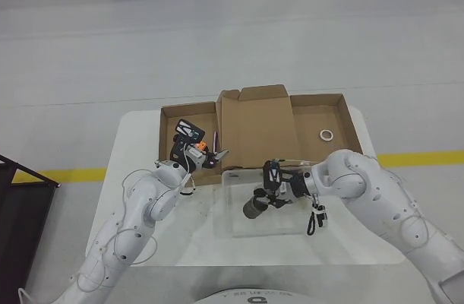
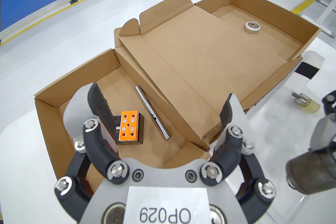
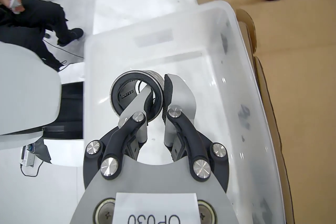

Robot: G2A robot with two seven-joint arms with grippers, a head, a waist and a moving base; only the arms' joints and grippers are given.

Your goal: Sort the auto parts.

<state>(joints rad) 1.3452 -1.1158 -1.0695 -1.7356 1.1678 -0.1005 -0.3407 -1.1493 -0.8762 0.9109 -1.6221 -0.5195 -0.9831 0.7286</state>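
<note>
bearing sleeve [image 3: 143, 74] – where is it, inspector?
– over the clear bin [image 3: 157, 25], your right pincer [image 3: 157, 88] pinching its wall, one finger in the bore; the top view leaves that grip unclear. judged stiff steel, heavy and slick: hold the wall firmly.
– left pincer [image 2: 162, 99]?
– spread, empty, above the cardboard box [image 2: 204, 62]; its wrist view gives you a rod [image 2: 153, 113] and orange block [image 2: 128, 126] inside.
</note>
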